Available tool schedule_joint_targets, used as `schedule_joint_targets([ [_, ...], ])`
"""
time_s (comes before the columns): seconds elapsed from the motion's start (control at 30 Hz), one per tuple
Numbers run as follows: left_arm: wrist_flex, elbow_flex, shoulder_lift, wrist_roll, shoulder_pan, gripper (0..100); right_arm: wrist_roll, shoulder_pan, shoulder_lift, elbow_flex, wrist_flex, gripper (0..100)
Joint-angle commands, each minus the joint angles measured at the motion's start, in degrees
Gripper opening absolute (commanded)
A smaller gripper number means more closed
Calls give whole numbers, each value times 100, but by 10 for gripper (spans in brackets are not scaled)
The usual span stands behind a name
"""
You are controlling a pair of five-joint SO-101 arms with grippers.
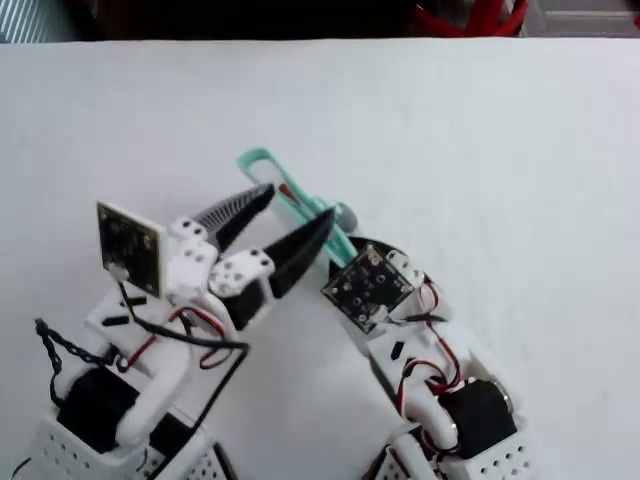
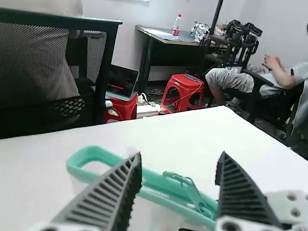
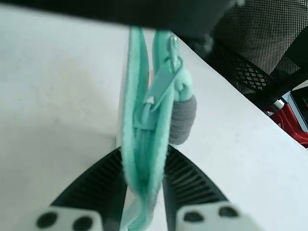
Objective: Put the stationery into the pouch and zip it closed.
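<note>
The clear pouch [image 1: 283,190] with teal zipper trim lies slanted on the white table, with a small red item inside it. My left gripper [image 1: 276,228] stands open, both dark ribbed fingers reaching toward the pouch's middle from the left. In the left wrist view the left gripper [image 2: 173,192] frames the pouch [image 2: 96,161] and its zipper pull [image 2: 190,190]. My right gripper [image 3: 144,192] is shut on the pouch's near end [image 3: 142,144], below the zipper pull [image 3: 166,77]. A grey cylindrical piece [image 3: 183,118] rests against the pouch beside the right gripper [image 1: 345,245].
The table [image 1: 500,150] is bare white toward the far side and to the right. Both arm bases stand at the near edge. Beyond the far edge are a mesh chair [image 2: 48,72] and red stools [image 2: 183,91].
</note>
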Motion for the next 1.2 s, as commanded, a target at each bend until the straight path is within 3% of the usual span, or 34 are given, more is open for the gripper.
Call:
schedule_joint_targets([
  [0.0,-70,-413,769,835,-268,249,-88,4,-251,141,-145,19],
  [0.17,325,-1468,2176,1134,-101,249,-97,13,-549,334,-145,19],
  [0.47,2848,-4026,3873,1125,13,248,-97,-13,-646,422,-154,19],
  [0.63,3033,-4352,4338,1081,48,218,-123,22,-629,431,-136,19],
  [0.8,3174,-4642,4057,-167,453,116,-123,22,-602,431,-127,19],
  [1.0,3077,-4651,3688,-413,760,208,-123,22,-611,475,-145,19],
  [1.17,3525,-4695,4110,-404,734,168,-97,31,-620,527,-154,19],
])
